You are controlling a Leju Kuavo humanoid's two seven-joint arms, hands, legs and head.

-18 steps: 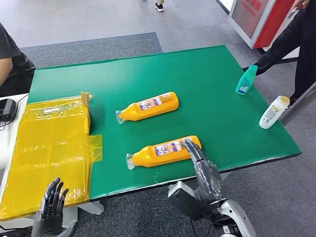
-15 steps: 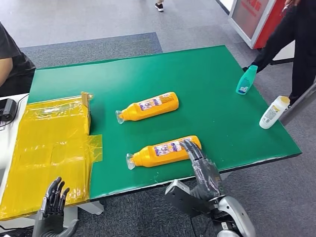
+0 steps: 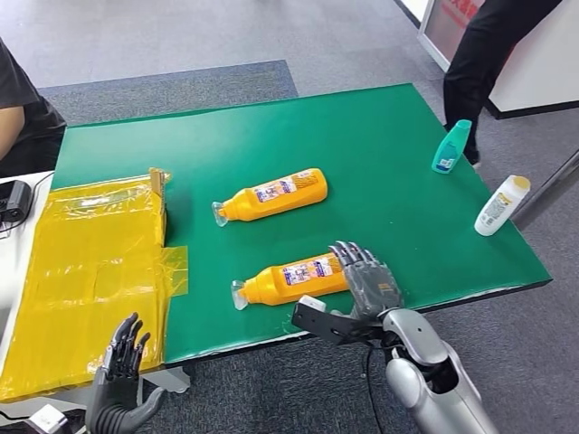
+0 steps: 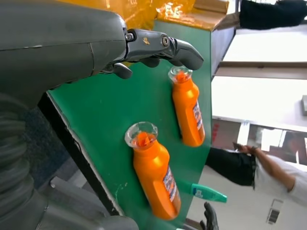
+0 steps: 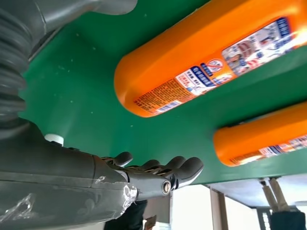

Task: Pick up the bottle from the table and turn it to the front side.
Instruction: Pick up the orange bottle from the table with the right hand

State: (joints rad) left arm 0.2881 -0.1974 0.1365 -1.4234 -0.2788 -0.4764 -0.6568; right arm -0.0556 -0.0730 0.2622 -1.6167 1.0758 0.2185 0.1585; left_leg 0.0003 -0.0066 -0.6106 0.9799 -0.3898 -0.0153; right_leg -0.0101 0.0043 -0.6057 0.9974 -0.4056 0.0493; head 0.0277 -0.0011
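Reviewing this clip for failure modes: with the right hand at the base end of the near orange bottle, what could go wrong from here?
1. The right hand is over only the base end of the near orange bottle, so a grasp there may let it pivot or slip.
2. That bottle lies close to the table front edge; a nudge might roll it off.
3. The far orange bottle lies nearby and could be bumped.

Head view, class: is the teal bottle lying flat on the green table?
No: the teal bottle stands tilted near the green table's far right edge, cap uppermost.

left robot hand (image 3: 121, 362): low, fingers apart | right robot hand (image 3: 365, 276): extended, fingers apart
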